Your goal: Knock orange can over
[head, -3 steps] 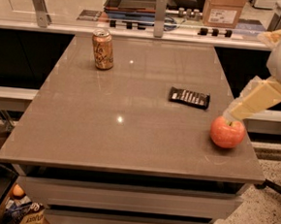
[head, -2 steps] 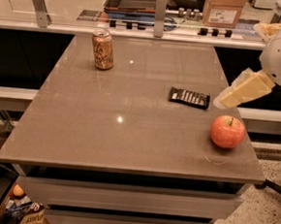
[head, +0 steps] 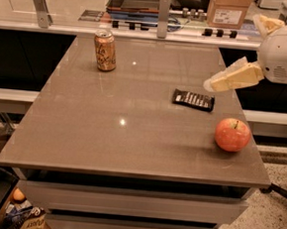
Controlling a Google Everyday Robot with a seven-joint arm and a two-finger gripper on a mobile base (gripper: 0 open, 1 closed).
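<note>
Pincer [head: 210, 84] higher — near dark packet [head: 193, 99]

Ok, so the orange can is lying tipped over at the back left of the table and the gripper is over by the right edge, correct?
Not quite. The camera view shows the orange can standing upright, not tipped over, at the back left of the table. The gripper is over by the right edge, far from the can.
</note>
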